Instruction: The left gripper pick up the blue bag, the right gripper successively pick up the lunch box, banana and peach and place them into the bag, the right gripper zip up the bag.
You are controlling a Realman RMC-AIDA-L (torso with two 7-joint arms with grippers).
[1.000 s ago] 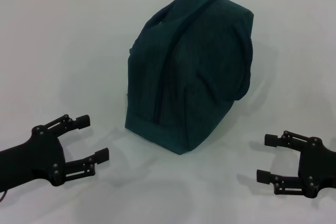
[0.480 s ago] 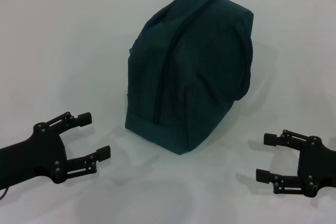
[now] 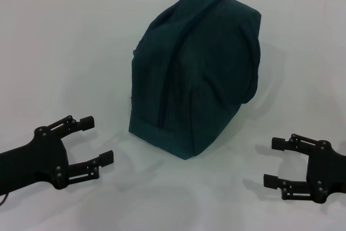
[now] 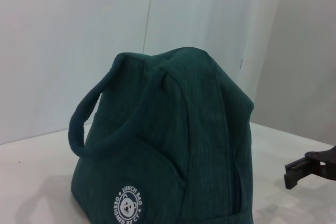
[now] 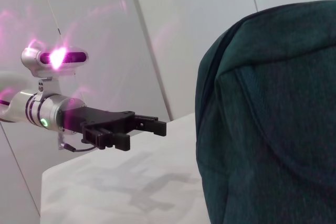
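Blue bag [image 3: 197,68] is sitting upright and zipped on the table [image 3: 65,52], between both claws. Left gripper [image 3: 97,140] is hovering low beside it, fingers spread wide, empty. Right gripper [image 3: 273,162] is hovering opposite, likewise wide, empty.

Blue bag [image 3: 197,68]: dark teal fabric throughout, faintly heathered; round white bear logo [image 4: 128,204] with white lettering. Left gripper [image 3: 94,142]: black; its cuff [image 5: 47,111] silver with a green light. Right gripper [image 3: 274,162]: black. Table [image 3: 70,52]: plain white.
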